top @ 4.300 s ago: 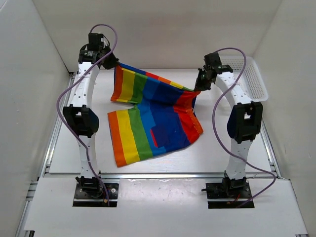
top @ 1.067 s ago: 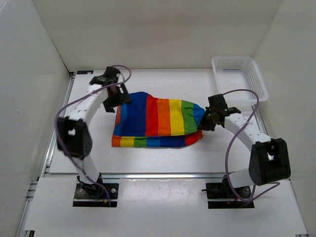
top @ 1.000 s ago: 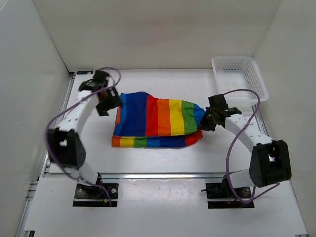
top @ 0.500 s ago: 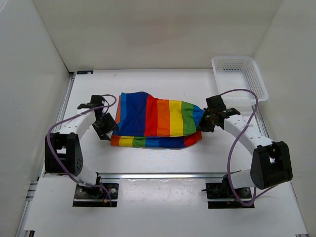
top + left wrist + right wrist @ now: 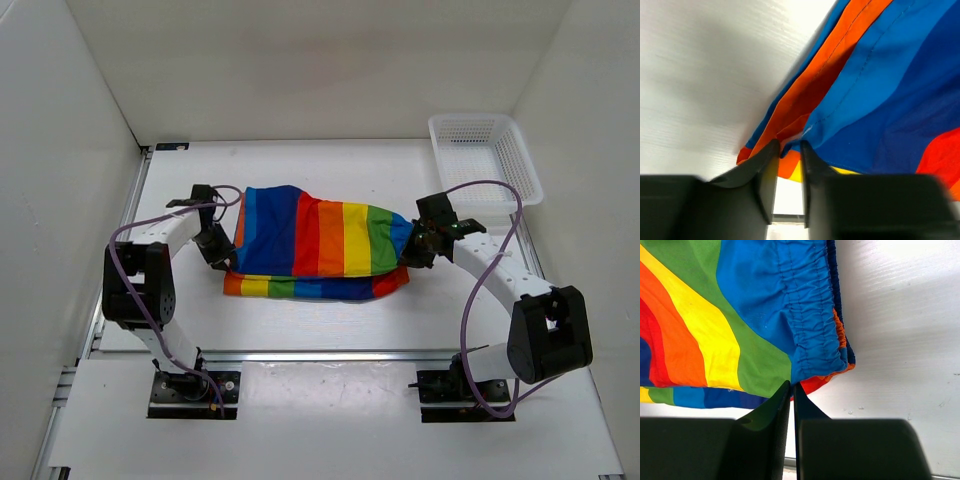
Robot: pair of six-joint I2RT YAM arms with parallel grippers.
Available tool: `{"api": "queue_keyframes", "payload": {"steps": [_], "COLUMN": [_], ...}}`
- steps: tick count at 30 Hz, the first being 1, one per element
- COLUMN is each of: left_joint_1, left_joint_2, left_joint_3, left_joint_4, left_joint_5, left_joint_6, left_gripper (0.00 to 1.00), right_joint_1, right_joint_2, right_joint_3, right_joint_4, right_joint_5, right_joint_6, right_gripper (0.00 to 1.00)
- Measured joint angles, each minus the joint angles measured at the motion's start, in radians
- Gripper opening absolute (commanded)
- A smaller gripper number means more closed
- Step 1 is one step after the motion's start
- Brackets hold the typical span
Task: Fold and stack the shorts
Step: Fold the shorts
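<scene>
The rainbow-striped shorts (image 5: pixel 320 240) lie folded in half on the white table, stripes running across. My left gripper (image 5: pixel 217 250) is low at their left edge. In the left wrist view its jaws (image 5: pixel 789 150) stand a narrow gap apart, with the blue and orange folded edge of the shorts (image 5: pixel 880 100) between the tips, not yet pinched. My right gripper (image 5: pixel 413 250) is at the right end of the shorts. In the right wrist view it (image 5: pixel 791 387) is shut on the blue elastic waistband corner of the shorts (image 5: pixel 740 315).
A white plastic mesh basket (image 5: pixel 522 160) stands at the back right corner of the table (image 5: pixel 300 165). White walls close in the left, back and right sides. A metal rail runs along the table's near edge.
The shorts went from held up and spread to folded flat. My left gripper let go of the back left corner, swung down, and is now closing on the left edge. The right gripper moved nearer and lower.
</scene>
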Motion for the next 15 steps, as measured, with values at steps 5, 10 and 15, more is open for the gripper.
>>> {"api": "queue_keyframes", "payload": {"steps": [5, 10, 15], "left_joint_1": [0.0, 0.0, 0.0], "left_joint_2": [0.008, -0.016, -0.142], "left_joint_3": [0.013, 0.014, 0.018], "left_joint_4": [0.002, -0.003, -0.025], "left_joint_5": [-0.003, 0.004, 0.013], "left_joint_6": [0.008, 0.012, 0.014], "left_gripper": [0.1, 0.1, 0.1], "right_joint_1": [0.0, 0.0, 0.0], "right_joint_2": [0.0, -0.002, -0.023], "right_joint_3": [0.0, 0.0, 0.0], "right_joint_4": [-0.007, -0.032, -0.046], "right_joint_5": [0.0, 0.009, 0.03], "right_joint_6": [0.0, -0.001, -0.004], "right_gripper": [0.27, 0.79, 0.76]}}
